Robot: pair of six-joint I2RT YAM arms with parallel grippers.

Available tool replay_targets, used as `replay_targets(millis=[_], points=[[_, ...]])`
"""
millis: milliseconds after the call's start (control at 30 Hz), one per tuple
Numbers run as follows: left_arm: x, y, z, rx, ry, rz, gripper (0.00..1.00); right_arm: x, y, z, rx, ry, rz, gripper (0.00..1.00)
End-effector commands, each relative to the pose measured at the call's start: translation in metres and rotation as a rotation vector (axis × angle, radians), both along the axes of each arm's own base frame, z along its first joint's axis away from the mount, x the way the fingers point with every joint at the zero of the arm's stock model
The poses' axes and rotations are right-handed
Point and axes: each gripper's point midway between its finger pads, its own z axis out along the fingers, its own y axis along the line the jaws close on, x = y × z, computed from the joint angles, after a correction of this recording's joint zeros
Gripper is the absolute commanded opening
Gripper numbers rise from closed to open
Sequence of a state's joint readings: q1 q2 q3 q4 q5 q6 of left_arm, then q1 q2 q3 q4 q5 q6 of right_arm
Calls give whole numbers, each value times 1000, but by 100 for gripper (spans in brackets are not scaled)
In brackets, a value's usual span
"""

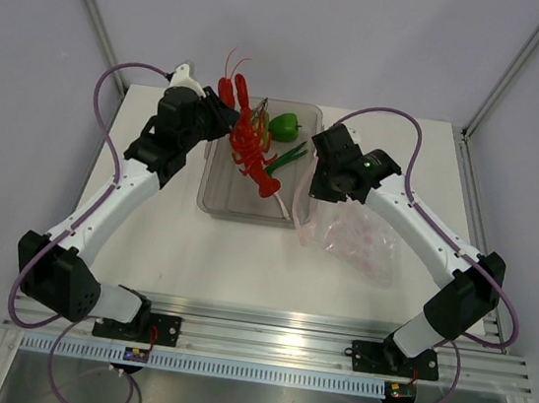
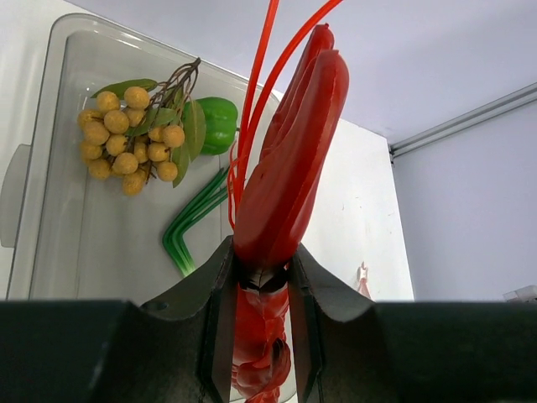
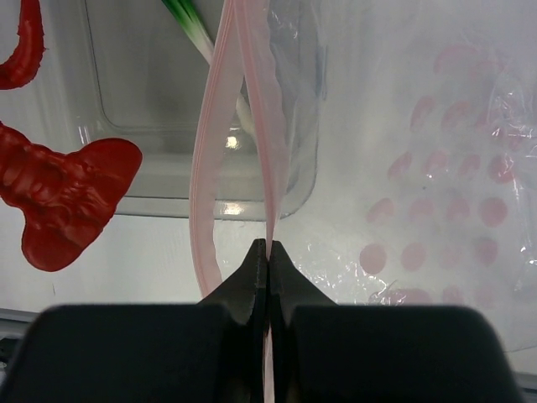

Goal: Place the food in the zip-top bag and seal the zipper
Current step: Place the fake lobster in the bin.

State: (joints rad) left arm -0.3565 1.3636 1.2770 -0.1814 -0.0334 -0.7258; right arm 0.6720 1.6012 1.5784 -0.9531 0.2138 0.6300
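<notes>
**Mia:** What is closest to us?

**Ben:** The zip-top bag. It lies on the table, just right of the tray. It is thin, clear and crinkly, so I think it is very light and floppy.

**Mia:** Who has it?

**Ben:** The right gripper. Its two fingers are squeezed tight on one lip of the pink zipper. The other lip bows away, so the mouth gapes only a little.

**Mia:** And the red lobster?

**Ben:** It is up in the air over the tray, tail hanging down. The left gripper is clamped around its body, behind the big claws. It looks hard and smooth, maybe slippery. It is long too, so it could swing or twist.

**Mia:** Will it fit in the bag?

**Ben:** I think tail first is best, and the mouth may need to open wider.

**Mia:** What is farthest back?

**Ben:** The other food, lying in the tray. There are thin green stalks, yellow balls and a green pepper. The pepper is round and shiny, so I would grab it across the middle. I would pinch the balls by their twig.
</notes>
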Motion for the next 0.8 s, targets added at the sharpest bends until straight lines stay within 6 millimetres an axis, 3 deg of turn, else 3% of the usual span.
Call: replay_targets(millis=[0, 133, 267, 500, 767], points=[[-5, 6, 67, -31, -212, 25, 0, 7, 10, 17, 68, -40, -7, 0], [-17, 19, 93, -47, -287, 90, 0, 7, 14, 16, 89, -34, -9, 0], [-30, 13, 103, -78, -328, 84, 0, 9, 17, 17, 103, -34, -8, 0], [-57, -12, 105, -112, -347, 67, 0, 11, 28, 19, 143, -27, 5, 0], [-65, -22, 105, -54, -336, -13, 0, 6, 23, 21, 155, -36, -8, 0]])
